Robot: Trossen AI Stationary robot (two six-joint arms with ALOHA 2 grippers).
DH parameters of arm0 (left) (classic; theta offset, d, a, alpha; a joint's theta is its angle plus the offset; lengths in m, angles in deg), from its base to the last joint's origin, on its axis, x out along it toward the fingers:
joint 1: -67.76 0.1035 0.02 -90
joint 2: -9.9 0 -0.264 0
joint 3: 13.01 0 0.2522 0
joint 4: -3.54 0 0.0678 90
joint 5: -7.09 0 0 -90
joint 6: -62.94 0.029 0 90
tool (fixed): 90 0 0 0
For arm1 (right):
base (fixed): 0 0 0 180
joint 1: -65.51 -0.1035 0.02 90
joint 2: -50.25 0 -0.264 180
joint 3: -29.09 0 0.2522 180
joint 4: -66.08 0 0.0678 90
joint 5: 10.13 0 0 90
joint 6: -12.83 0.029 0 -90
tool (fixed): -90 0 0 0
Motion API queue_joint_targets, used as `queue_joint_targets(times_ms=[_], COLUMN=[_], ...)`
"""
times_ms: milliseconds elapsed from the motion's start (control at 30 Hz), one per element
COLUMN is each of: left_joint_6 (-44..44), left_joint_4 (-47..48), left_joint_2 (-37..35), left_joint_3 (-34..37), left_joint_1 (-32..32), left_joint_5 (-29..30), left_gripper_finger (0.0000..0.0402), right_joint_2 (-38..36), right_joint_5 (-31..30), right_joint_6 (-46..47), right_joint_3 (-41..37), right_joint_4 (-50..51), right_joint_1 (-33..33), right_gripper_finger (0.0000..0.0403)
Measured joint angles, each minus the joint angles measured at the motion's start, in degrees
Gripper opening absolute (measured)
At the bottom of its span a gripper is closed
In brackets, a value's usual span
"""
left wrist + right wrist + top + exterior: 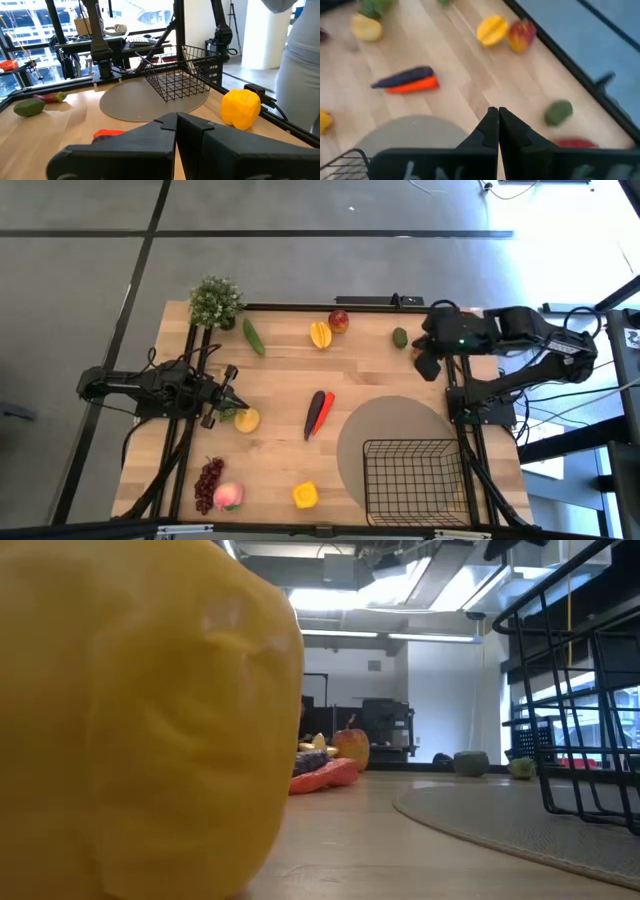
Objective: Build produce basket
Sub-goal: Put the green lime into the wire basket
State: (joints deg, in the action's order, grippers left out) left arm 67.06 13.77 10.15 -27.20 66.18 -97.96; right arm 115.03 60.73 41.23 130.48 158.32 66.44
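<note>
- Nothing is in yet: the black wire-mesh rectangular basket (415, 478) sits empty on a round grey mat (395, 442) at the near right of the light wooden table (280, 380), so by the look of it the whole job is ahead.
- The produce is scattered. Along the far edge lie a green cucumber (254, 337), a yellow star fruit (320, 334) touching a red apple (339, 320), and a small dark green fruit (400, 337).
- Mid-table, a purple carrot and an orange carrot (318, 412) lie side by side.
- Near the front: a bunch of dark purple grapes (208, 478) just beside a pink peach (228, 496), and a yellow pepper (306, 495) on its own.
- The left pincer (236, 404) is clenched tight, holding nothing, tips well above a yellow lemon (246, 420) with a bit of green produce next to it.
- The right pincer (493, 122) is also clenched and empty, hanging above the far right of the table near the dark green fruit.
- A bushy green potted plant (215, 302) stands on the far left corner, close to the cucumber; it could crowd a reach there.
- The way to the basket looks open; only the two carrots lie between the left arm's side and the mat.
</note>
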Motion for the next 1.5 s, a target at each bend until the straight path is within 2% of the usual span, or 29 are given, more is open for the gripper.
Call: queue_joint_targets(times_ms=[200,300,500,733,867,967,1100,1500], left_joint_6=[0.0,0.0,0.0,0.0,0.0,0.0,0.0,0.0], left_joint_4=[0.0,0.0,0.0,0.0,0.0,0.0,0.0,0.0], left_joint_2=[0.0,0.0,0.0,0.0,0.0,0.0,0.0,0.0], left_joint_3=[0.0,0.0,0.0,0.0,0.0,0.0,0.0,0.0], left_joint_1=[0.0,0.0,0.0,0.0,0.0,0.0,0.0,0.0], left_joint_5=[0.0,0.0,0.0,0.0,0.0,0.0,0.0,0.0], left_gripper_finger=[0.0000,0.0000,0.0000,0.0000,0.0000,0.0000,0.0000,0.0000], right_joint_2=[3.8,5.7,9.2,13.7,15.4,16.3,17.1,17.7], right_joint_5=[3.5,6.6,8.4,8.3,8.3,8.3,8.3,8.3], right_joint_6=[-0.4,-4.8,-8.7,-3.4,0.4,6.0,8.8,11.6], right_joint_3=[0.2,0.1,0.1,0.1,0.1,0.1,0.1,0.0], right_joint_4=[3.1,2.8,2.2,3.4,2.9,1.5,0.2,0.8], right_joint_1=[2.6,4.1,6.3,11.0,13.8,15.1,15.6,15.5], right_gripper_finger=[0.0003,0.0019,0.0078,0.0156,0.0184,0.0192,0.0193,0.0193])
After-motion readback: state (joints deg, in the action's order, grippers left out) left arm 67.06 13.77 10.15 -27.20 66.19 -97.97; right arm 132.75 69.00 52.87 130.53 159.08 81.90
